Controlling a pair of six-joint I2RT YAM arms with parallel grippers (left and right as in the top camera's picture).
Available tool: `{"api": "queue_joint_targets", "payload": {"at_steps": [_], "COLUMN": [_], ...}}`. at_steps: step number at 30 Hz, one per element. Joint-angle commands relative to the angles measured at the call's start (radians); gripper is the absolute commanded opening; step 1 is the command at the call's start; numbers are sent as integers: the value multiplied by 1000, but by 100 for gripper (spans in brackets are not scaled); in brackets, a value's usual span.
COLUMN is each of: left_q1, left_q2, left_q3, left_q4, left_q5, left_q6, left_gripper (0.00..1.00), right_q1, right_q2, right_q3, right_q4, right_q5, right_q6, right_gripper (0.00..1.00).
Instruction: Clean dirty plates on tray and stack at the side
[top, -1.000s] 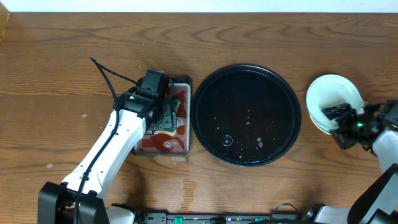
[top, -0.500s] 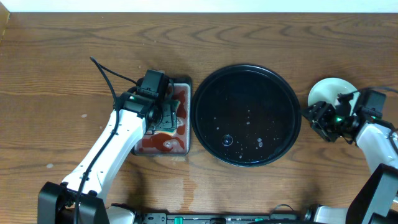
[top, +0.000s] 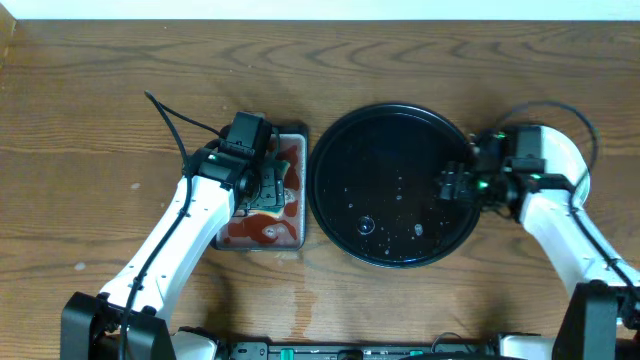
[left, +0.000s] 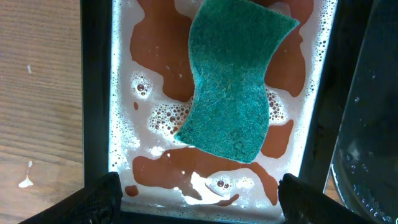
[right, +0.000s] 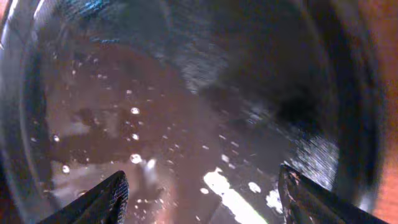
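Note:
The round black tray lies at the table's centre, wet with droplets and with no plate on it. The plates sit stacked to its right, partly hidden by my right arm. My right gripper hangs over the tray's right side. In the right wrist view it is open above the glossy tray floor, nothing between its fingers. My left gripper hovers open over the rectangular pan, its fingers spread wide. A green sponge lies in the pan, untouched.
The rectangular black pan of reddish, foamy liquid stands just left of the tray, almost touching it. A black cable trails from my left arm. Bare wooden table lies all around.
My right gripper has swung left from the stacked plates to above the tray's right side. The left arm has not moved.

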Motion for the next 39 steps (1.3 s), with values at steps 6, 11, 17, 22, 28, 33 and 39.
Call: {"api": "queue_joint_targets", "payload": {"at_steps": [6,11,17,22,28,33,39], "left_q1": [5,5,24,68,73,73,73], "left_q2": [6,6,-29,-123,-266,-446,-718], "left_q3": [-8,-8,-5,-5,-34,-142,-290], "left_q4": [-4,10,-2,-63,-87,-33,1], "left_q5": [-5,-19,-85,-84,-48,-15,-11], "left_q6": [2,3,2,2,6,6,14], "left_gripper": [81,81,82,81,81,82,81], "right_q1": [271,376,386,381,333,290,262], "right_q2": [-18,-19,-50,-163,-322,-445,-645], "right_q3": [113,130,154,155,149,90,-72], "right_q4": [4,40,-31,-72,-150,-190,-143], "right_q5": [538,669,509,504,488,462,436], "right_q6": [-55,-55,-54,-18,56,67,85], "right_gripper": [33,45,99,99,99,99,99]}}
